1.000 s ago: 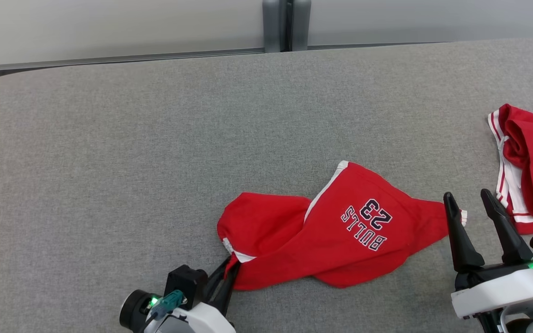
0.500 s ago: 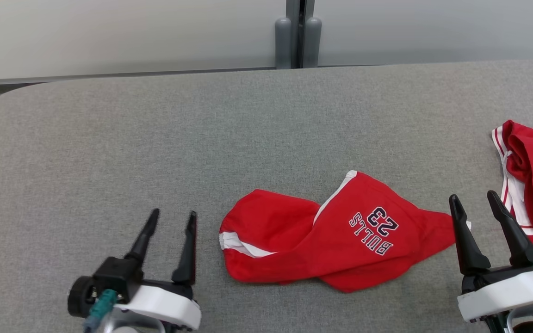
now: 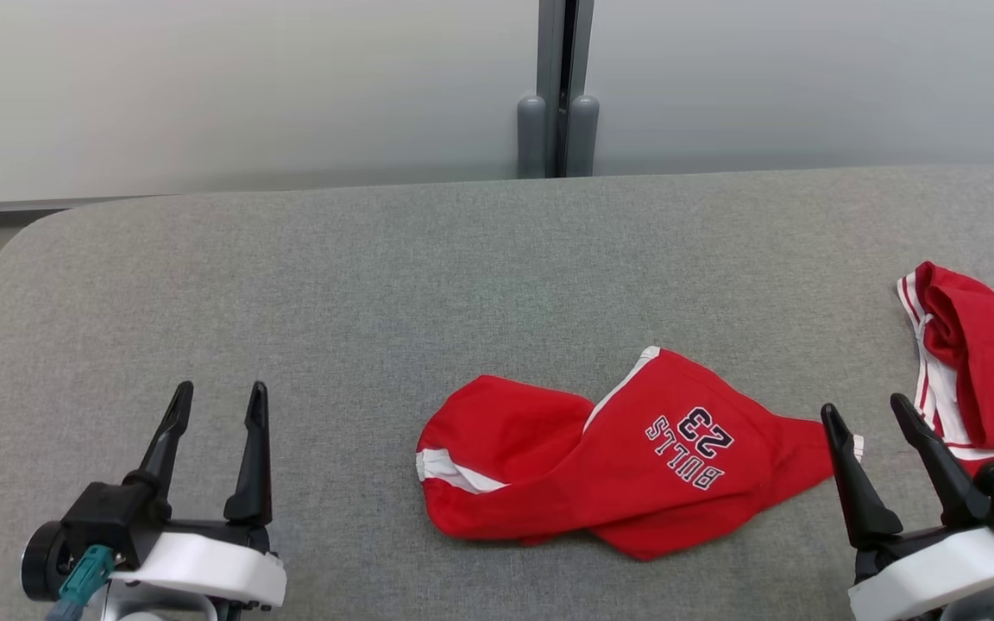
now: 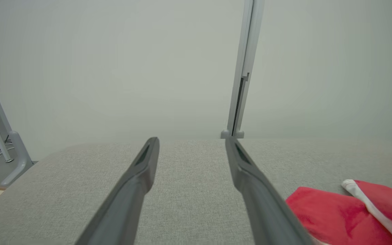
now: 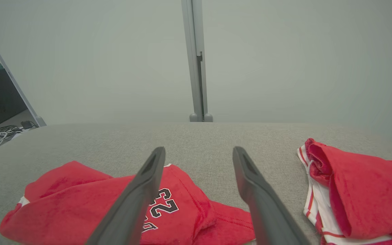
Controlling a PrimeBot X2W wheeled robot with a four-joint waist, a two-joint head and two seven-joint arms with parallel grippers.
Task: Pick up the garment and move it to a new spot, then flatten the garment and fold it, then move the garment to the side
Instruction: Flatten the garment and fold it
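Garment point(image 3: 618, 474) loose on grey surface point(image 3: 376, 285) | left gripper point(image 3: 219, 390) spread, empty | right gripper point(image 3: 862, 405) spread, empty

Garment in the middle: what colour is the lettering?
Dark lettering with a white outline, on the red garment; clearest in right wrist view.
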